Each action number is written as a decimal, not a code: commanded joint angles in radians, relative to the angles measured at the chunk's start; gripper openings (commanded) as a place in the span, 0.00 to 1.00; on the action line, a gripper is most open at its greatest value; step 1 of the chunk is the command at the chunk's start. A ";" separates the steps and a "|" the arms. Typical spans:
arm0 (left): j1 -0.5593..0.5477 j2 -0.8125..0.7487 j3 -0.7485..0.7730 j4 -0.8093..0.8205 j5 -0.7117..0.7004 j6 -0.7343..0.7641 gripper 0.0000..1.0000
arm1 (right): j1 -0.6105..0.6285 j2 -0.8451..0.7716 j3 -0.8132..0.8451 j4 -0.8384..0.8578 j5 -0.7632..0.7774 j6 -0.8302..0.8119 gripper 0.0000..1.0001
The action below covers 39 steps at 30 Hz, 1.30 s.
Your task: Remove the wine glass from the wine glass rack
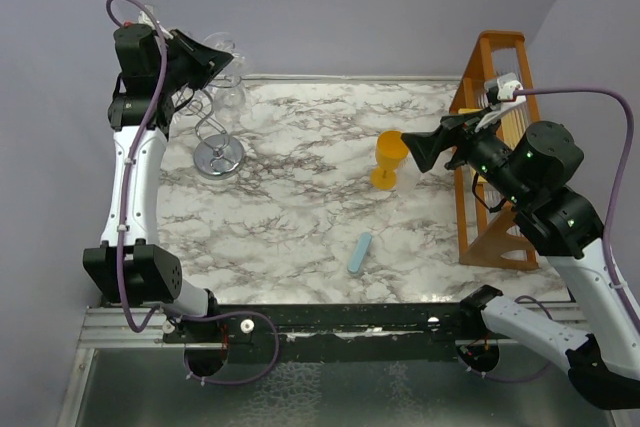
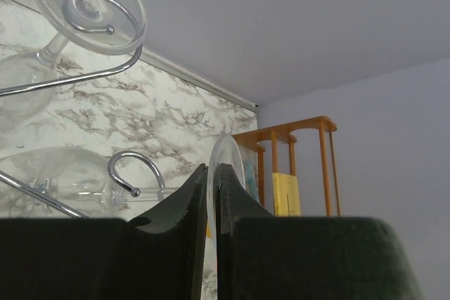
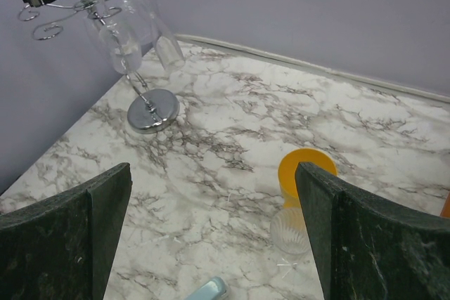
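Observation:
The wine glass rack, a silvery wire tree on a round shiny base, stands at the table's far left and also shows in the right wrist view. Clear wine glasses hang from its curled arms. My left gripper is high at the rack's top. In the left wrist view it is shut on the thin round foot of one wine glass. That glass's stem lies across a wire hook. My right gripper is open and empty, above the table.
An orange goblet stands mid-table just left of my right gripper. A pale blue oblong object lies nearer the front. A tall orange wooden slatted rack stands at the right edge. Grey walls close the back and sides.

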 commanded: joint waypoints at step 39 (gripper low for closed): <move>0.054 0.047 0.036 0.071 -0.026 -0.087 0.00 | 0.000 -0.023 -0.019 0.027 0.044 -0.009 1.00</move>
